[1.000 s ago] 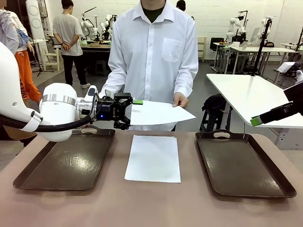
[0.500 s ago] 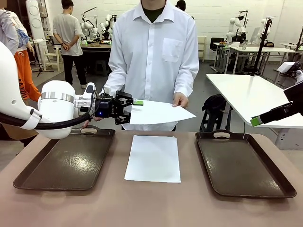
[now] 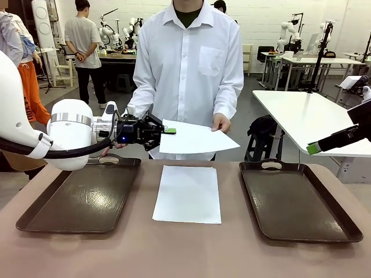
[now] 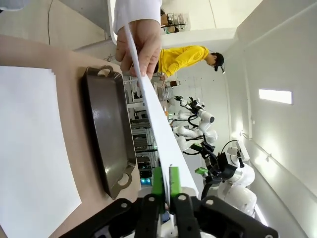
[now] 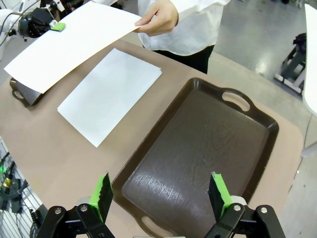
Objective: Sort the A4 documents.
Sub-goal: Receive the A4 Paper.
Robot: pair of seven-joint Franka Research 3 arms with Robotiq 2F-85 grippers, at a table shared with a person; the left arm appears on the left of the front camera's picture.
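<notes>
Seeing the left gripper [image 3: 165,131] clenched on one edge of a held sheet [image 3: 194,139] of A4, green pads squeezed flat against the paper with no gap showing. Also spotting the person's hand [image 3: 221,122] pinching the opposite corner, with the page stretched roughly level in the air between the two, above the far edge of the table [image 3: 185,249] and well clear of it. Looking along the left wrist view, just a thin white edge of that page running from the pads up to the thumb and fingers. Down on the tabletop, finding a stack of sheets [image 3: 187,194] lying flat in the middle, squared up fairly neatly, between the left tray [image 3: 81,197] and the right tray [image 3: 298,200] and touching neither. Both dark brown with handles at the ends, no paper in either. Over on the right, catching the right gripper [image 5: 161,191] hanging above the near end of the right tray - fingers spread wide apart, gripping nothing.
</notes>
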